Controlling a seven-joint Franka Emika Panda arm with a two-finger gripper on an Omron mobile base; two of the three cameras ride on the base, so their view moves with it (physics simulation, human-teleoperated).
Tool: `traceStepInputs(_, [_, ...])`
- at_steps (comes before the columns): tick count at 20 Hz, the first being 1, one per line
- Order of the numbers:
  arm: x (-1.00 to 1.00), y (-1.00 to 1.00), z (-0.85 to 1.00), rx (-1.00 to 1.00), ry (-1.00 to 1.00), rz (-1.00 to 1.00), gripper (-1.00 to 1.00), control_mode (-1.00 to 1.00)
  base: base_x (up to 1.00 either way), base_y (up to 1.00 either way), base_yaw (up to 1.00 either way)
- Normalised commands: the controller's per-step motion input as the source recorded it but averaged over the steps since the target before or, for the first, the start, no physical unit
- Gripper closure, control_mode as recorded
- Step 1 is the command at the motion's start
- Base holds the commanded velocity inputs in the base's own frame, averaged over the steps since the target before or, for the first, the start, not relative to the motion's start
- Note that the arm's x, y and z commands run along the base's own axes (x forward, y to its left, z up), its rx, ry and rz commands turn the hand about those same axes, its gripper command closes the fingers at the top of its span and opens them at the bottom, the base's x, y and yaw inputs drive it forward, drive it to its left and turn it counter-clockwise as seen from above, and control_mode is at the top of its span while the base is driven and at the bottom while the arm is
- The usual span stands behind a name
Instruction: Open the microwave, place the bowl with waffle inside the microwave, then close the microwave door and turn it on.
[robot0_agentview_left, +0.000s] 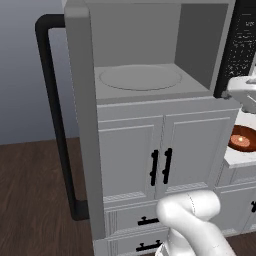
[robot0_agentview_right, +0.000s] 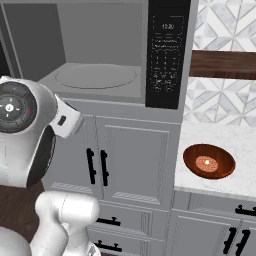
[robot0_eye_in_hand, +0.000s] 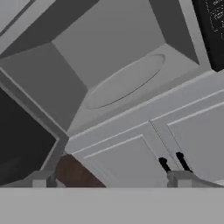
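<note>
My gripper (robot0_eye_in_hand: 111, 178) sits nearest: two light grey fingertips (robot0_eye_in_hand: 40, 178) spread wide apart with nothing between them, jaws empty. Just beyond them are the white cabinet doors (robot0_eye_in_hand: 131, 164) with black handles (robot0_eye_in_hand: 164, 164) under the microwave (robot0_agentview_right: 100, 55). Its cavity stands open, the round turntable plate (robot0_eye_in_hand: 127, 81) bare and ready to take a load. The microwave door (robot0_agentview_left: 80, 100) is swung fully out to my left, its long black bar handle (robot0_agentview_left: 55, 115) facing away, so the opening step looks done. The black control panel (robot0_agentview_right: 167, 52) rises at the cavity's right. Farthest to my right, on the white counter (robot0_agentview_right: 225, 137), rests the bowl (robot0_agentview_right: 209, 161) with the waffle (robot0_agentview_right: 206, 162) inside, well apart from my jaws; reaching it is probably next.
</note>
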Motion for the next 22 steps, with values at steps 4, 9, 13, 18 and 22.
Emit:
traceStepInputs(4, [0.0,-1.0,-0.24,0.16,0.22,-0.29,-1.0,-1.0,0.0,0.0,0.0])
traceStepInputs(9, [0.03,-1.0,-0.42,0.2,0.16,-0.25,-1.0,-1.0,0.0,0.0,0.0])
traceStepInputs(13, [0.23,-1.0,-0.64,0.12,0.09,-0.21,-1.0,-1.0,0.0,0.0,0.0])
traceStepInputs(18, [0.41,-1.0,-0.59,0.12,0.05,-0.19,-1.0,-1.0,0.0,0.0,0.0])
traceStepInputs(22, [0.61,-0.95,-0.51,0.16,0.02,-0.08,-1.0,-1.0,0.0,0.0,0.0])
